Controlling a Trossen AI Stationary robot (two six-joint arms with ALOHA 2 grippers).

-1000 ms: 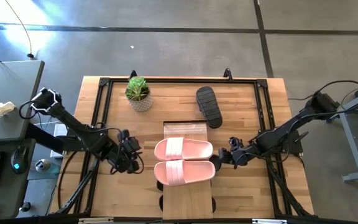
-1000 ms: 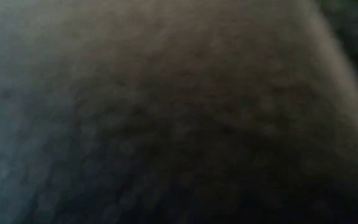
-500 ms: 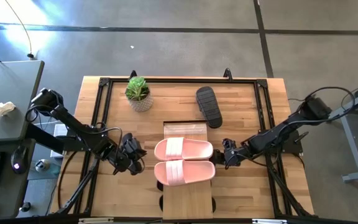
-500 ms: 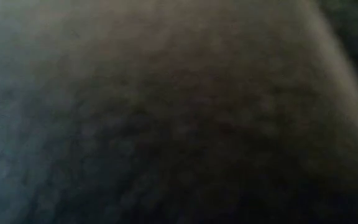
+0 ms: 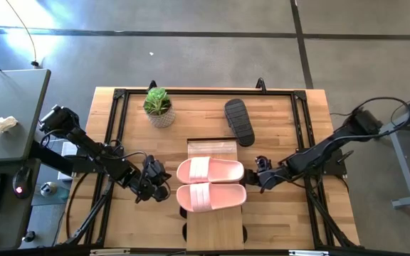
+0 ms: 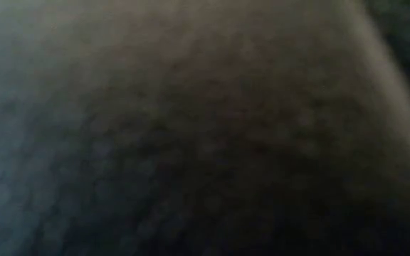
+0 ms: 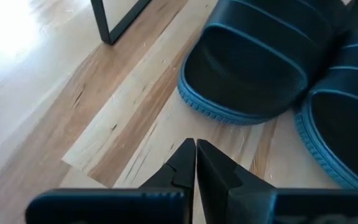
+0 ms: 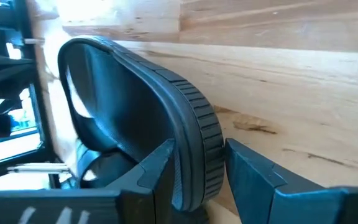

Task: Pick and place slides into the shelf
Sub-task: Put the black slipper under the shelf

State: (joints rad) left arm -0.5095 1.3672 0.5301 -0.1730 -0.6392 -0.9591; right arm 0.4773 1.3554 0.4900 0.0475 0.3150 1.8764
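**Pink pair on the shelf, right fingers straddling a slide's end**

Start with the pink slides. The far one and the near one lie side by side on the shelf, soles down and straps up. Their long axes run crosswise to the plank, so each slide points from one arm toward the other, and both ends just overhang the light wood.

Your right gripper sits at the right-hand end of that pair, in line with the far slide as best I can judge. The right wrist view shows its fingers spread either side of a rounded slide end with a thick, ribbed sole edge. One finger is against it and the other shows a sliver of gap, so I read that as released rather than clamped.

Your left gripper hovers just off the pair's opposite end. Its fingers are pressed tip to tip with nothing between them, and they point down at the table, just in front of the dark slides at the shelf's foot.

One black slide lies on the butcher-block table, beyond the shelf and well apart from both grippers. Its long axis runs roughly front to back, slightly slanted, and the ribbed sole faces up, I think. It sits right of centre, so your right arm looks the nearer for it. A potted plant stands off to the left. The low view is blocked and shows nothing.
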